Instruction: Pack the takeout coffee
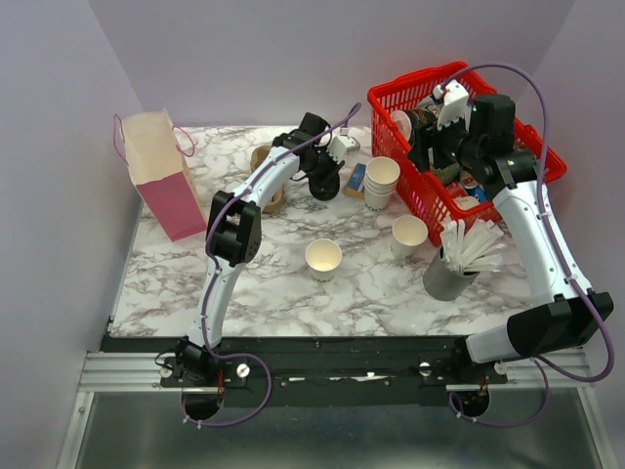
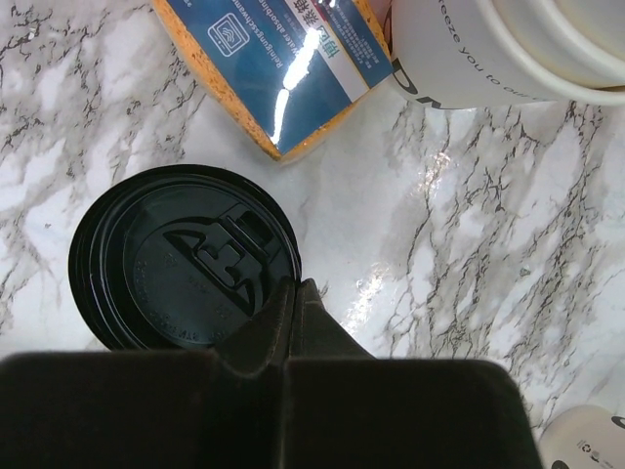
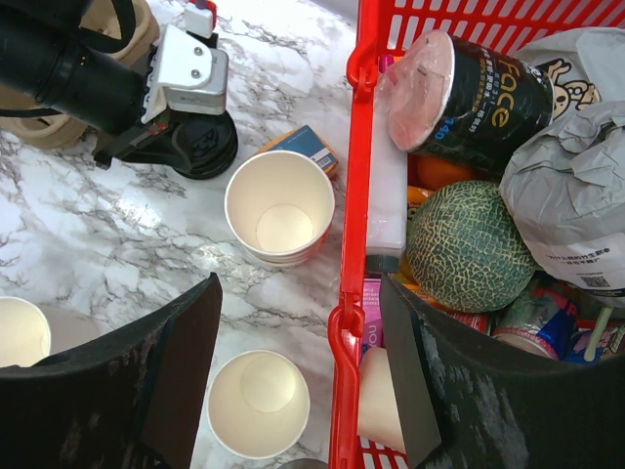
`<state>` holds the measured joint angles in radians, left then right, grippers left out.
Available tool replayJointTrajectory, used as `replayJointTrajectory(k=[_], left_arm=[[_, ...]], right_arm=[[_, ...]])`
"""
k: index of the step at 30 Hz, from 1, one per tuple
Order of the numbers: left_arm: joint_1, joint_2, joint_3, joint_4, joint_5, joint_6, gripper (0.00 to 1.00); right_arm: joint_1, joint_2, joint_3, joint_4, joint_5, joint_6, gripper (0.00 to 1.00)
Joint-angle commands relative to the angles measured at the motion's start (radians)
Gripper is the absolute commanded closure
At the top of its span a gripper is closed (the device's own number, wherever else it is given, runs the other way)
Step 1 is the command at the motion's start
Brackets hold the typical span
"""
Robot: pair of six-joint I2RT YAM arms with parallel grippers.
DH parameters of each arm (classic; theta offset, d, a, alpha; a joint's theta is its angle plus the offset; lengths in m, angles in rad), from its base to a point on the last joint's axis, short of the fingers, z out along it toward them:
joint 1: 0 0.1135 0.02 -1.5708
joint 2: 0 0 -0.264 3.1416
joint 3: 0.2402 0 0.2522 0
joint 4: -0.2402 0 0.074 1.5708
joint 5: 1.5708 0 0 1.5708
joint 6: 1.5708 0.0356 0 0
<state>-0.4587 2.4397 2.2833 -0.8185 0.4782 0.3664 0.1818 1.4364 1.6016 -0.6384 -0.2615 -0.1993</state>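
Left end effector closed tight at lid rim; right end effector spread wide, empty.
Lid looks light, thin, slick plastic: pinch its rim.

- The left arm and right arm are built of white links and black joints.
- Purple cables are run along both.
- The right hand is fitted with black fingers.

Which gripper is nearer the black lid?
Left. The left gripper, shut, sits over the black lid at its rim; the right gripper hangs open over the red basket.
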Motion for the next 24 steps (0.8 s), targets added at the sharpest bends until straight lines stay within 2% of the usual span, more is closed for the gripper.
replayJointTrajectory(k=[1,9,17,20,21,23,24], left_arm=[[-0.003,-0.021,0.030,-0.016,-0.015,0.006,1.00],[-0.003,-0.093,0.028,0.005,-0.036,-0.006,1.00],[0.009,-0.171,0.033,0.041,0.014,-0.124,1.00],[0.029,-0.200,0.033,0.051,0.094,-0.191,1.00],[0.038,-0.212,0.024,0.061,0.133,-0.258,1.00],[0.081,-0.278,-0.056,0.143,0.296,-0.343,1.00],[0.097,-0.306,-0.099,0.189,0.371,-0.462,1.00]], right_arm=[[-0.004,0.009,0.011,-0.014,-0.022,0.005,0.26],[-0.005,0.015,0.018,-0.012,-0.030,0.006,0.26],[-0.004,0.029,0.043,-0.018,-0.042,0.012,0.26],[-0.004,0.025,0.044,-0.021,-0.050,0.008,0.26],[-0.004,0.022,0.044,-0.021,-0.061,0.006,0.26],[-0.005,0.015,0.044,-0.027,-0.082,-0.006,0.26],[-0.002,0.013,0.044,-0.030,-0.123,-0.012,0.26]])
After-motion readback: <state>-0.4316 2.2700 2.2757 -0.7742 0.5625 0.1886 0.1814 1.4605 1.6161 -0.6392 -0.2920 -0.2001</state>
